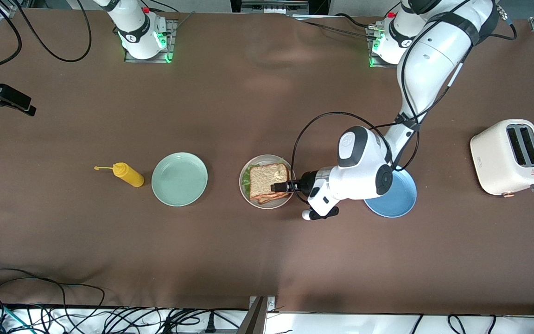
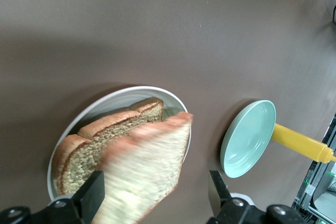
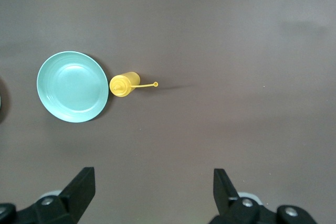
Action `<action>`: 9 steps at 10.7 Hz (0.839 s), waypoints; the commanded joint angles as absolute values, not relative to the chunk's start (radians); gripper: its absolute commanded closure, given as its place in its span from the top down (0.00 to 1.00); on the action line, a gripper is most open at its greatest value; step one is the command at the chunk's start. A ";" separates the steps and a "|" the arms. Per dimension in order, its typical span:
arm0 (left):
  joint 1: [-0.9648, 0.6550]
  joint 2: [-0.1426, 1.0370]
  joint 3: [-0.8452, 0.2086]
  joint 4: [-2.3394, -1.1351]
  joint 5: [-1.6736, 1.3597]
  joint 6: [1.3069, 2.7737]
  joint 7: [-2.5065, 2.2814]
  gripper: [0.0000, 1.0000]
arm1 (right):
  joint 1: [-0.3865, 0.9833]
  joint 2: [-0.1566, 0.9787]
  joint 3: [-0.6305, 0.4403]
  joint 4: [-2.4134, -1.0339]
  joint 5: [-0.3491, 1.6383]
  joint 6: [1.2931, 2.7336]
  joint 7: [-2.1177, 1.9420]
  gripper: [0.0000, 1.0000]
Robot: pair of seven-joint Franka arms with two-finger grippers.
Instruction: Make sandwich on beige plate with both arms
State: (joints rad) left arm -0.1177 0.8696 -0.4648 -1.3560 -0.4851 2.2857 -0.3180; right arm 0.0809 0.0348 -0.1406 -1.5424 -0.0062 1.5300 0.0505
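Speckled brown bread tops the sandwich on the beige plate, mid-surface between the mint-green plate and the blue plate. The left claw, fingers spread and gripping nothing, sits at the plate's 3 o'clock edge; the top slice lies toward 9 o'clock from it. The right claw waits open, high over the yellow bottle.

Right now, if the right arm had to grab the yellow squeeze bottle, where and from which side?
Grip the yellow squeeze bottle across its round body, coming straight down. It stands upright beside the mint-green plate, thin nozzle pointing away from that plate, so the body is the widest, steadiest part; the nozzle would probably flex.
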 commanded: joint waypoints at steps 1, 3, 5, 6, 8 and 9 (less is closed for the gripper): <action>-0.095 0.807 -0.433 -1.411 -0.485 2.273 -0.313 1.00 | 0.075 0.037 -0.146 -1.534 0.008 1.537 0.051 1.00; -0.091 0.799 -0.402 -1.413 -0.482 2.267 -0.319 1.00 | 0.074 0.034 -0.161 -1.532 0.011 1.540 0.051 1.00; -0.087 0.738 -0.329 -1.411 -0.378 2.157 -0.322 1.00 | 0.077 0.037 -0.156 -1.532 0.009 1.540 0.051 1.00; -0.059 0.701 -0.312 -1.411 -0.352 2.078 -0.322 1.00 | 0.077 0.035 -0.158 -1.534 0.011 1.540 0.051 1.00; 0.021 0.631 -0.305 -1.407 -0.229 1.908 -0.316 1.00 | 0.077 0.037 -0.155 -1.534 0.011 1.539 0.051 1.00; 0.053 0.602 -0.302 -1.407 -0.180 1.832 -0.311 1.00 | 0.077 0.037 -0.156 -1.534 0.011 1.539 0.051 1.00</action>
